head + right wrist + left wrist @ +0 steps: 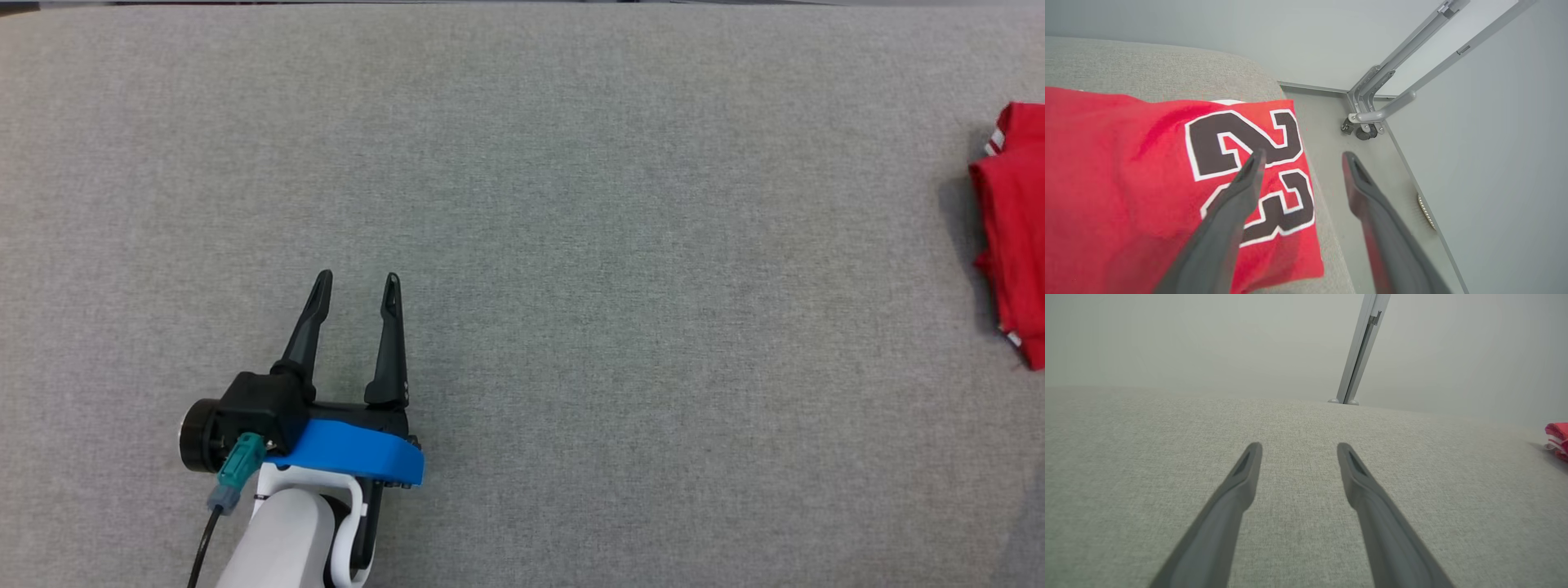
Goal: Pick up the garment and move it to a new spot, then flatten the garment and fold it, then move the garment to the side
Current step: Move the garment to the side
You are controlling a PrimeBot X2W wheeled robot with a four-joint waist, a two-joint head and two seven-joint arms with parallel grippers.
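Note:
The garment (pixel 1016 229) is a red jersey, folded, lying at the far right edge of the grey table. In the right wrist view the garment (pixel 1147 183) shows a black number 23 outlined in white and lies close to the table's end. My right gripper (pixel 1301 157) hangs open above the garment's right edge, nothing between its fingers. My left gripper (pixel 359 286) stands open over bare cloth at the lower left, far from the garment. In the left wrist view my left gripper (pixel 1298 447) is open and a corner of the garment (pixel 1557 437) shows at the right.
The grey fabric-covered table (pixel 571 245) spans the head view. Past its right end the right wrist view shows pale floor (pixel 1331 134), a metal frame on castors (pixel 1372 114) and a grey wall. A metal post (pixel 1361 347) stands beyond the table's far edge.

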